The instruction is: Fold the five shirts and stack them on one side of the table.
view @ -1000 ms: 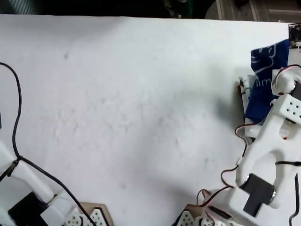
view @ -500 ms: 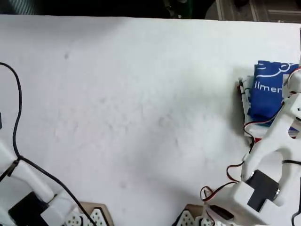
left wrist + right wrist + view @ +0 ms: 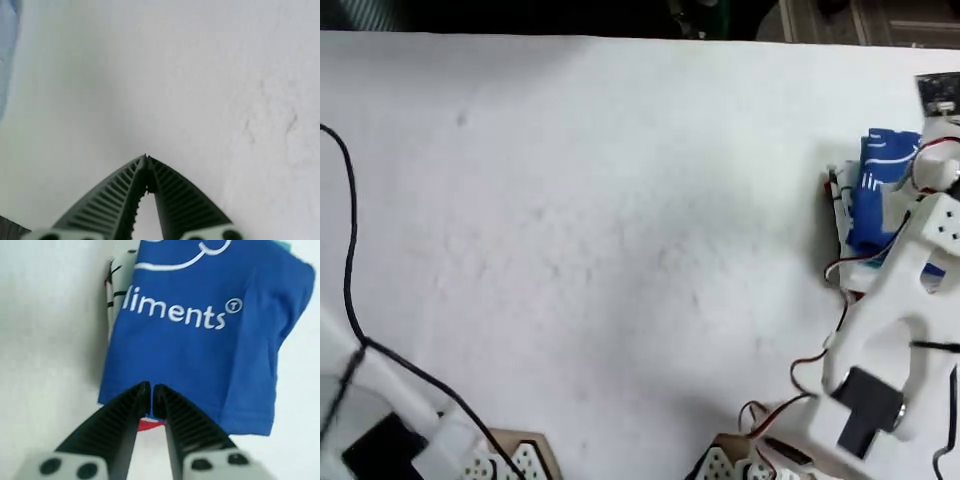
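Note:
A folded blue shirt (image 3: 200, 340) with white lettering lies on top of a stack at the table's right edge (image 3: 876, 195). Under it show a white shirt with black stripes (image 3: 119, 290) and a red edge (image 3: 150, 424). My right gripper (image 3: 151, 387) is shut and hovers over the blue shirt's near hem, with nothing held between its fingers. The right arm (image 3: 910, 270) covers part of the stack in the high view. My left gripper (image 3: 146, 159) is shut over bare white table, and its arm (image 3: 380, 400) sits at the front left corner.
The white table (image 3: 620, 220) stretches wide between the two arms. A black cable (image 3: 350, 260) runs down the left side to the left arm. A pale blue patch (image 3: 7, 50) shows at the edge of the left wrist view.
The blue shirt, crumpled and lifted a second ago, now lies flat on the stack. The right arm swung right, then back over it. The left arm shifted slightly.

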